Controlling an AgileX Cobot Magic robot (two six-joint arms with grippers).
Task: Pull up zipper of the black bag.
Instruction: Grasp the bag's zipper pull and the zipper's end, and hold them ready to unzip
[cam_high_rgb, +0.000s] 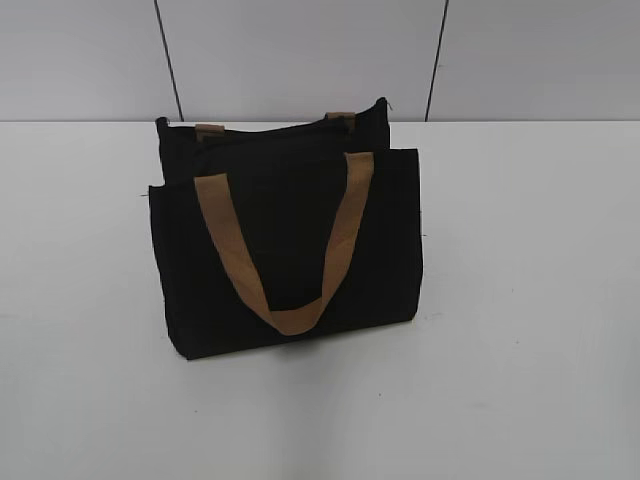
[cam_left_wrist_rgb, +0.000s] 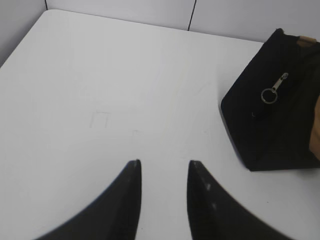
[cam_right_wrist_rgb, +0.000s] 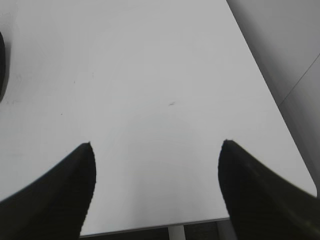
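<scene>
The black bag (cam_high_rgb: 290, 240) stands upright in the middle of the white table, with a tan strap handle (cam_high_rgb: 290, 250) hanging down its front. In the left wrist view the bag's end panel (cam_left_wrist_rgb: 272, 125) shows at the right, and the silver zipper pull with its ring (cam_left_wrist_rgb: 273, 90) hangs against it. My left gripper (cam_left_wrist_rgb: 164, 164) is open and empty, above bare table well left of the bag. My right gripper (cam_right_wrist_rgb: 156, 145) is wide open and empty over bare table; only a dark sliver shows at that view's left edge. Neither gripper shows in the exterior view.
The white table (cam_high_rgb: 520, 300) spreads around the bag. Grey wall panels (cam_high_rgb: 300, 50) rise behind it. The table's near edge and a support leg (cam_right_wrist_rgb: 175, 232) show under my right gripper.
</scene>
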